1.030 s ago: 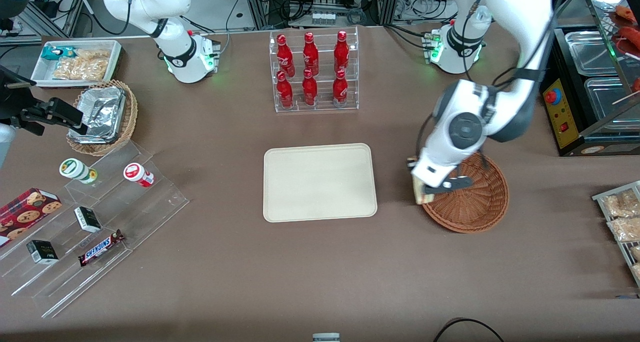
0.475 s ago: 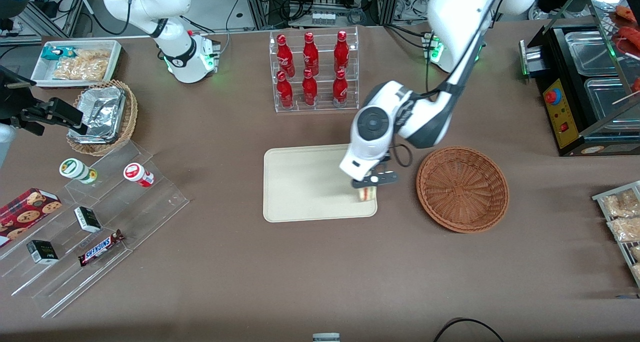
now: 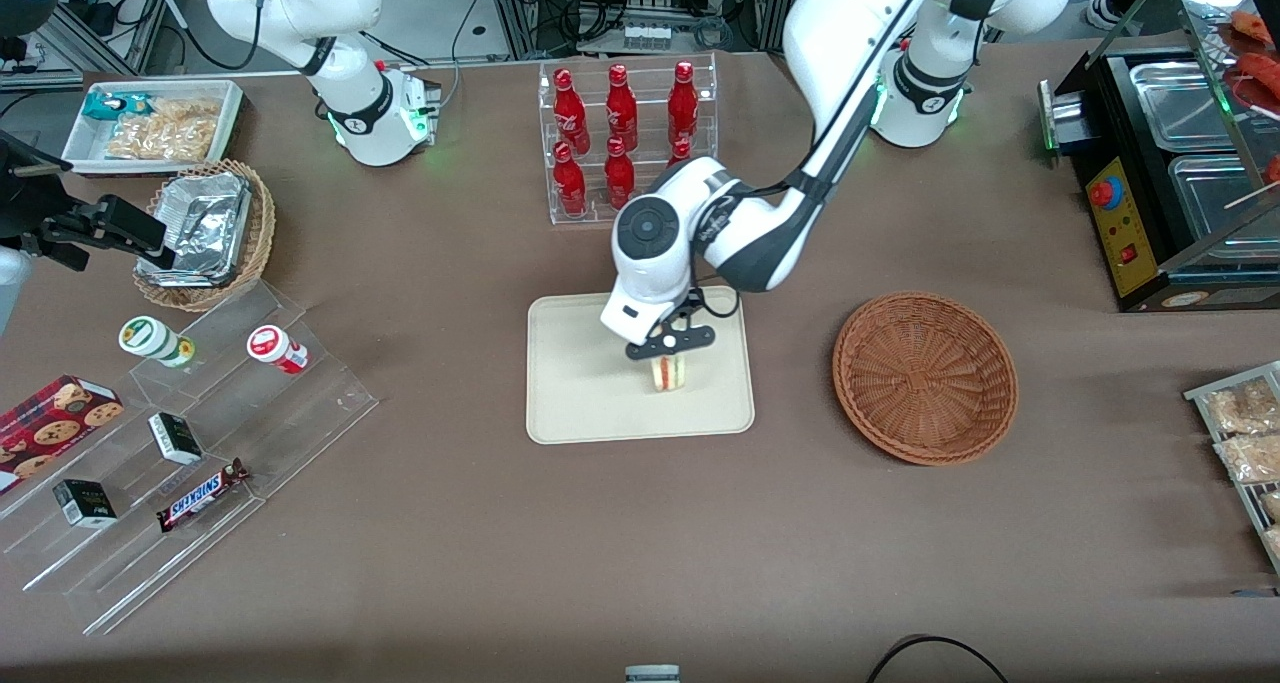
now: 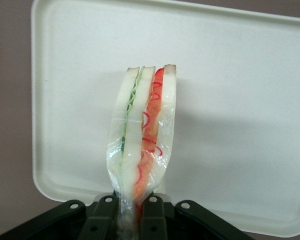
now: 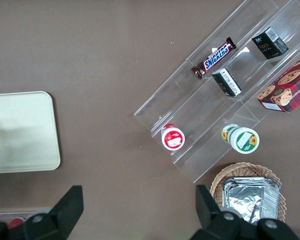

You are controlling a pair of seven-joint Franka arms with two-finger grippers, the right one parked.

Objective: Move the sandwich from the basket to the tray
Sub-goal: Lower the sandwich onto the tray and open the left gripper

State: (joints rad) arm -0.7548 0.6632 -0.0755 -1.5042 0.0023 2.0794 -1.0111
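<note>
My left gripper (image 3: pixel 668 348) is shut on the sandwich (image 3: pixel 668 372), a plastic-wrapped wedge of white bread with red and green filling, and holds it over the cream tray (image 3: pixel 580 403). In the left wrist view the sandwich (image 4: pixel 142 135) hangs between the fingers (image 4: pixel 104 220), edge-on, above the tray (image 4: pixel 240 125); I cannot tell whether it touches the tray. The reddish-brown wicker basket (image 3: pixel 925 377) stands empty beside the tray, toward the working arm's end of the table.
A clear rack of red bottles (image 3: pixel 626 143) stands farther from the front camera than the tray. An acrylic stepped shelf with snacks (image 3: pixel 190 443), a tan basket with foil trays (image 3: pixel 205 233) and a white bin (image 3: pixel 150 125) lie toward the parked arm's end.
My left gripper has carried the sandwich from above the basket's rim across to the tray, then farther in over the tray's middle. The basket is left empty.
</note>
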